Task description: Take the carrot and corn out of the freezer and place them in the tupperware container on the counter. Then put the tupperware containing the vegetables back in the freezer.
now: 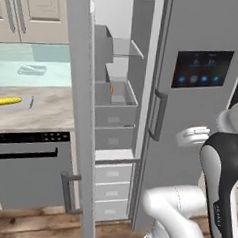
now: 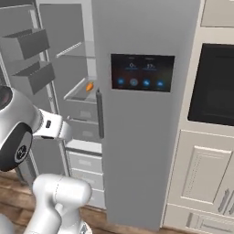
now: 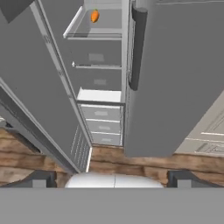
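- Far left, the corn point(image 1: 8, 101) already sits in the tupperware container point(image 1: 28, 103) on the counter point(image 1: 47, 114), so the carrot is what's left.
- The open freezer point(image 1: 113, 116) door point(image 1: 79, 114) looks like the main snag: the arm could clip its edge or the shelf point(image 3: 94, 35) lip going in.
- The carrot point(image 3: 94, 16) lies up on that shelf, small and roundish, so it'll probably roll if nudged.
- The gripper point(image 3: 109, 179) hangs well back from the freezer, jaws spread wide, holding nothing, aimed at the lower drawers point(image 3: 101, 124).

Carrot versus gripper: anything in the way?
In the hand view, nothing stands between the open gripper and the carrot; just closed freezer drawer fronts below its shelf.
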